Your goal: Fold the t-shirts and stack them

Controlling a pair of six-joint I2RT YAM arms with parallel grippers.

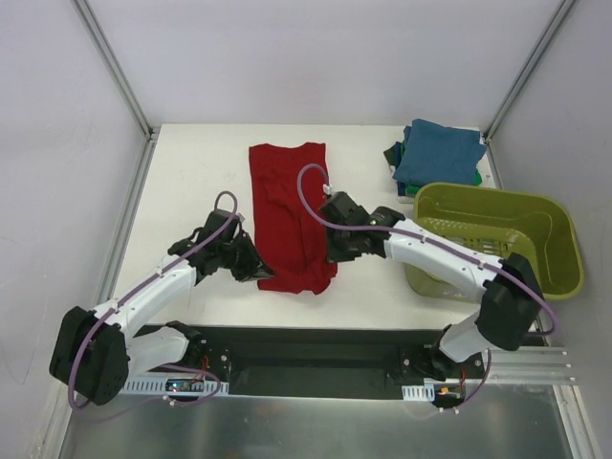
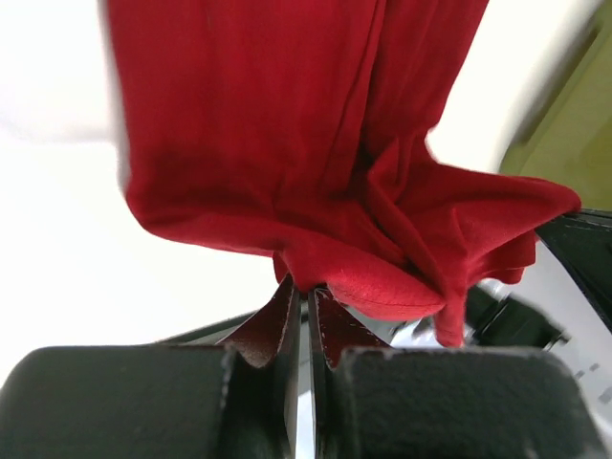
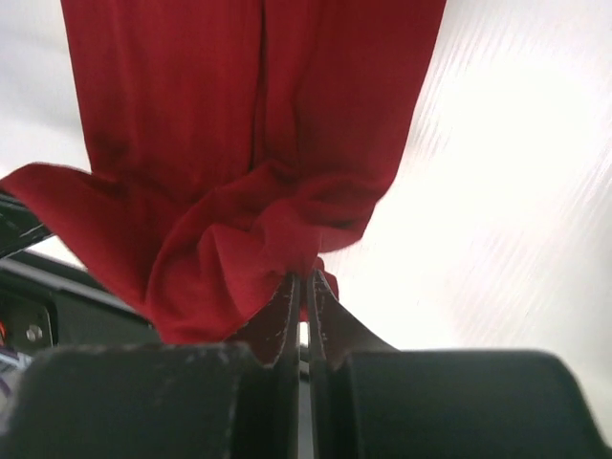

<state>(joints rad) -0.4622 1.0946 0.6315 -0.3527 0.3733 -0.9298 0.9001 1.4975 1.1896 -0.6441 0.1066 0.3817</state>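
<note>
A dark red t-shirt (image 1: 290, 210) lies as a long strip down the middle of the white table. My left gripper (image 1: 258, 271) is shut on its near left corner, and the left wrist view shows the cloth (image 2: 316, 172) bunched at the closed fingertips (image 2: 308, 292). My right gripper (image 1: 332, 254) is shut on its near right edge, with the cloth (image 3: 239, 191) gathered at the closed tips (image 3: 304, 282). The near end is lifted and crumpled between the two grippers. A stack of folded teal-blue and green t-shirts (image 1: 435, 153) sits at the far right.
An olive-green plastic basket (image 1: 502, 234) stands at the right, just beside the right arm. Metal frame posts rise at the far table corners. The black base rail runs along the near edge.
</note>
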